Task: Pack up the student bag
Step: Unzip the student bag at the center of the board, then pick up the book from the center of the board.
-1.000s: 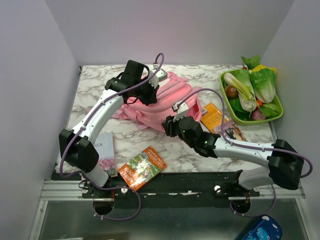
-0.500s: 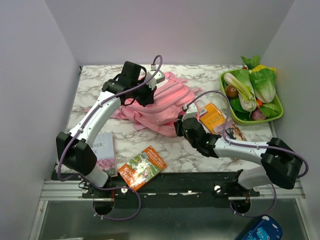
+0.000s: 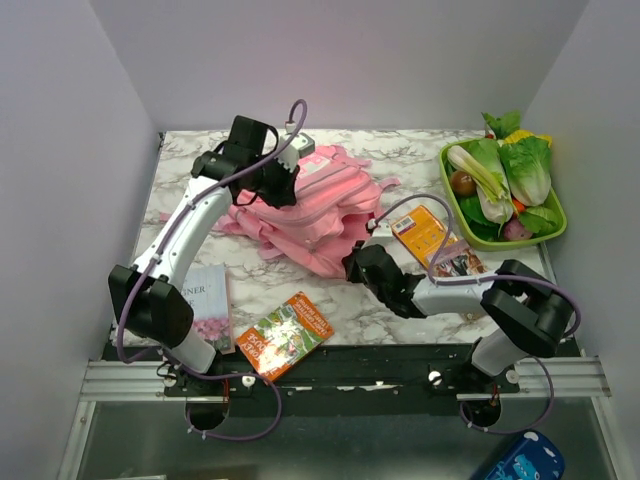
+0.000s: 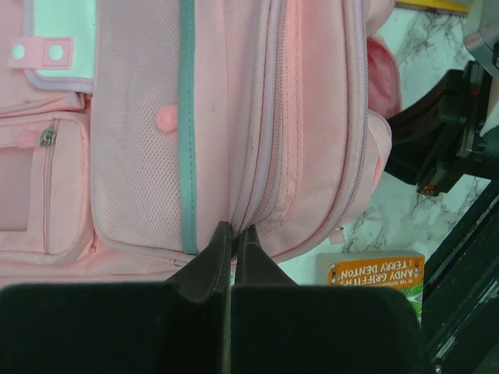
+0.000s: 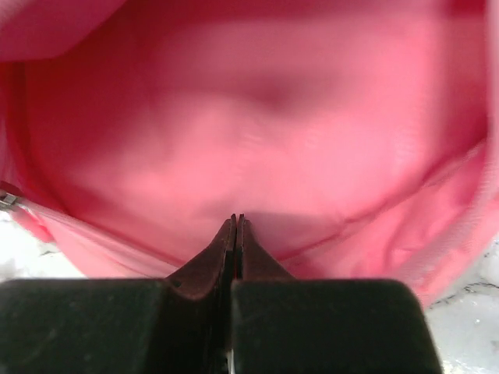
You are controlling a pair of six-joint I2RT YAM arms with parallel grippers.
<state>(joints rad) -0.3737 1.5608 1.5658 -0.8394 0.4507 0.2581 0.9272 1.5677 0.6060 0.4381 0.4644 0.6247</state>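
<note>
Pink fabric student bag (image 3: 325,210) lies crumpled mid-table on the marble table (image 3: 420,150). The left gripper (image 4: 234,231) has its 2 fingers pressed together at a zip seam. The right gripper (image 5: 235,220), fingers likewise pressed together, touches the bag's near edge.

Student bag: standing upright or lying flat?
Lying flat. The student bag sprawls low and wide across the marble table in the top view.
</note>
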